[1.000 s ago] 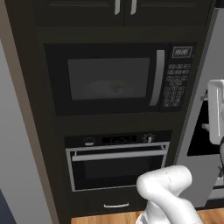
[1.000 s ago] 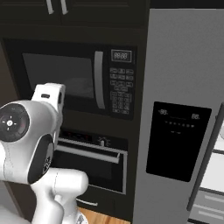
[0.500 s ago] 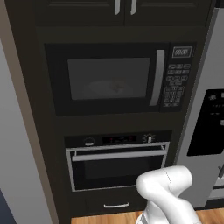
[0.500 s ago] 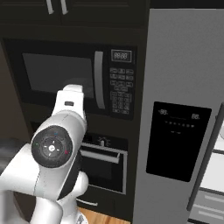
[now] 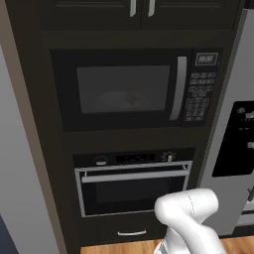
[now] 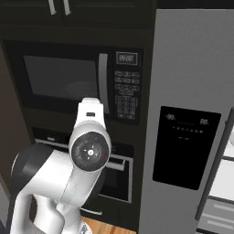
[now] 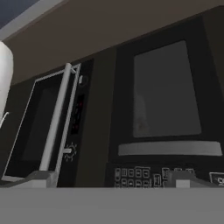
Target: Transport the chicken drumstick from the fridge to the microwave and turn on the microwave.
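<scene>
Microwave (image 5: 131,89) sits built into dark cabinetry w/ door closed, above oven (image 5: 134,186). Fridge (image 6: 192,119) stands directly right of it, door closed. Gripper (image 7: 111,179) fingers spread wide, holding nothing, pointed at microwave front. Drumstick location: cannot tell.

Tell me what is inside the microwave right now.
Through the shut microwave door's glass, a pale round turntable shows dimly, with nothing clearly on it. The dark glass hides the rest of the interior.
</scene>
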### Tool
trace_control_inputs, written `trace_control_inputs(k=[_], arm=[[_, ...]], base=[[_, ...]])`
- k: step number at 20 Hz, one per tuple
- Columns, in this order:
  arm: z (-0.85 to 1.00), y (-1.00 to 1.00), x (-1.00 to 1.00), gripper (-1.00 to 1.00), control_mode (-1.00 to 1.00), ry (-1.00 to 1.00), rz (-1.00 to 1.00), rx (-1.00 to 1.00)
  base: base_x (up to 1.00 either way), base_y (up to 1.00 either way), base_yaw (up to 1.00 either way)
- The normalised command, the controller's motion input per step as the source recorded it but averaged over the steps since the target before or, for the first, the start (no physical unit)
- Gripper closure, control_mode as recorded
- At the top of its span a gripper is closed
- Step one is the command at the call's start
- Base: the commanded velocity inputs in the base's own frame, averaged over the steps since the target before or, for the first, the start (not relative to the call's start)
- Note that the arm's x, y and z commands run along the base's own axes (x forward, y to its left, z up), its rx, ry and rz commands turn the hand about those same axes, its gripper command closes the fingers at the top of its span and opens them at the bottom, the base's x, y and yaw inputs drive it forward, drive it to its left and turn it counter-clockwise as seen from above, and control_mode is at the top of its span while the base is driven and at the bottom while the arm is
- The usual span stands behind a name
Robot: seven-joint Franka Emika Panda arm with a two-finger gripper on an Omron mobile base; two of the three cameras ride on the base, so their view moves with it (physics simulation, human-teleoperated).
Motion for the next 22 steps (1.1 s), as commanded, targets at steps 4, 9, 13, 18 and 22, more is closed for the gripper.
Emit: trace_control_inputs(k=[4, 9, 13, 18, 22], arm=[[-0.49, 0.00, 0.47, -1.00, -1.00, -0.02, 0.05, 0.00], [-0.47, 0.00, 0.45, -1.00, -1.00, -0.03, 0.04, 0.00], [-0.36, 0.00, 0.36, -1.00, -1.00, -0.04, 0.03, 0.00], [-0.26, 0.00, 0.33, -1.00, -1.00, -0.04, 0.02, 0.00], [-0.11, 0.00, 0.37, 1.00, -1.00, -0.02, 0.00, 0.00]], base=[[0.00, 0.00, 0.00], [0.00, 0.00, 0.00], [0.00, 0.00, 0.00], [0.00, 0.00, 0.00], [0.00, 0.00, 0.00]])
